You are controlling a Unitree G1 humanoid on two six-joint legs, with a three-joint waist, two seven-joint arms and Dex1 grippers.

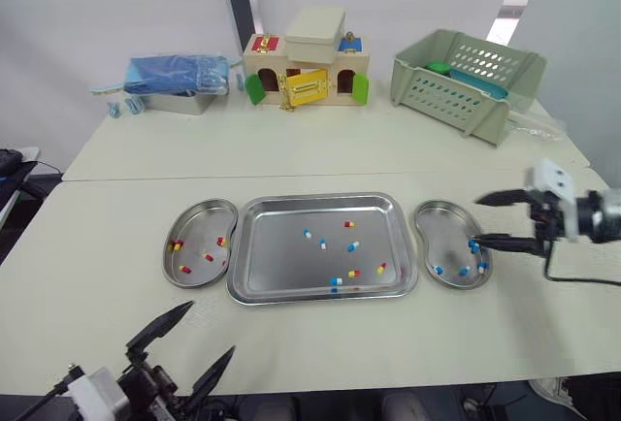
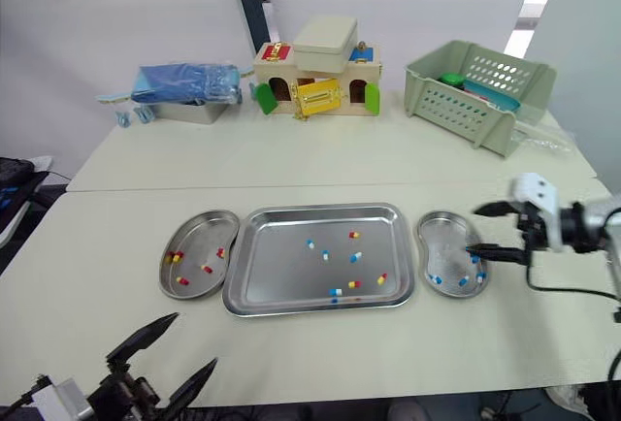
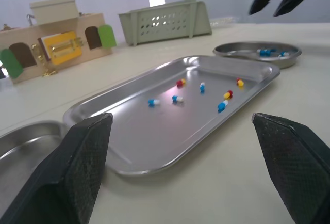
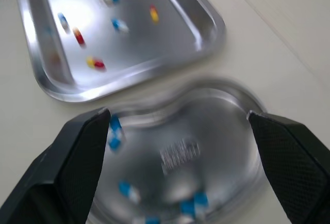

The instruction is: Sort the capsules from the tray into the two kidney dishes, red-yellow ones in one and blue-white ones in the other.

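The near edge of the head view cuts off my left arm. What shows there is my left pincer [image 1: 211, 327], low over the front of the desk [image 1: 97, 266], with its two fingers spread wide and nothing between them. In the right wrist view the right dish [image 4: 206, 131] is smeared. One blue-white capsule [image 4: 114, 131] sits right by one finger [image 4: 77, 167], and I cannot tell whether they touch.

My right pincer [image 1: 475, 220] reaches in slanting down from the right side and hovers over the outer rim of the right dish. Its fingers are wide apart and it grips nothing.

The left dish [image 1: 199, 232] holds a handful of red-yellow capsules [image 1: 177, 243]. The tray [image 1: 291, 246] lies between the two dishes, just beside each, with both kinds scattered across it. The right dish holds blue-white ones. Bare desk runs wide in front of the tray, between my pincers, and again behind it up to the toy house [image 1: 306, 77] and the basket [image 1: 466, 86].
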